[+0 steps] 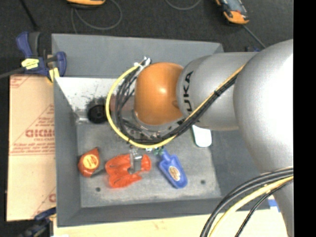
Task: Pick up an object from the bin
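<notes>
Furthest to the left of the end effector [134, 165], well apart from it, an orange round thing [89, 163] lies alone on the grey floor of the bin [148, 194]. A black round thing [96, 112] sits almost directly behind it, close to the back wall. It looks to have rolled there, and the corner would probably make it awkward to reach. Directly under the end effector lies a red crumpled thing [123, 173], and the grey tip comes straight down onto its upper right part. This seems to be the chosen thing, likely because it is wide, soft-looking and free on both sides. Whether the end effector is spread or pressed together cannot be told, since the tip is small against the red surface, and a grasp is not confirmed. The orange cover [155, 93] of the wrist stands above it and hides the parts behind. Just to the right of the end effector a blue flat thing [172, 170] lies slanted, near the red thing but seemingly not touching it. Further right and behind, a white thing [202, 136] is partly under the arm [232, 93].
</notes>
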Action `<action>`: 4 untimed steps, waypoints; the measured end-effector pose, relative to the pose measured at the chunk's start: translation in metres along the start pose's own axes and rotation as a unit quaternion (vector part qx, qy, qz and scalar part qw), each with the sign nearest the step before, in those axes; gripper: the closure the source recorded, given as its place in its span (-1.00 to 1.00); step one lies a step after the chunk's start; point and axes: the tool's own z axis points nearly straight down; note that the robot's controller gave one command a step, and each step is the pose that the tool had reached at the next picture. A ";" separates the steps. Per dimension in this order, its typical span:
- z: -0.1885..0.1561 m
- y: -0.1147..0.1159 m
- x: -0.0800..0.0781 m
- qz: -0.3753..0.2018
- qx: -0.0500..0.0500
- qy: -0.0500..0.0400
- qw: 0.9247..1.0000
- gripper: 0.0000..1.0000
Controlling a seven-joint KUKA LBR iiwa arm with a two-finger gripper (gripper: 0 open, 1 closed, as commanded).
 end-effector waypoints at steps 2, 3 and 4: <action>0.043 -0.024 0.016 -0.025 0.000 -0.001 1.000 1.00; 0.043 -0.024 0.016 -0.024 0.000 -0.001 1.000 1.00; 0.040 -0.024 0.016 -0.024 0.000 0.000 1.000 1.00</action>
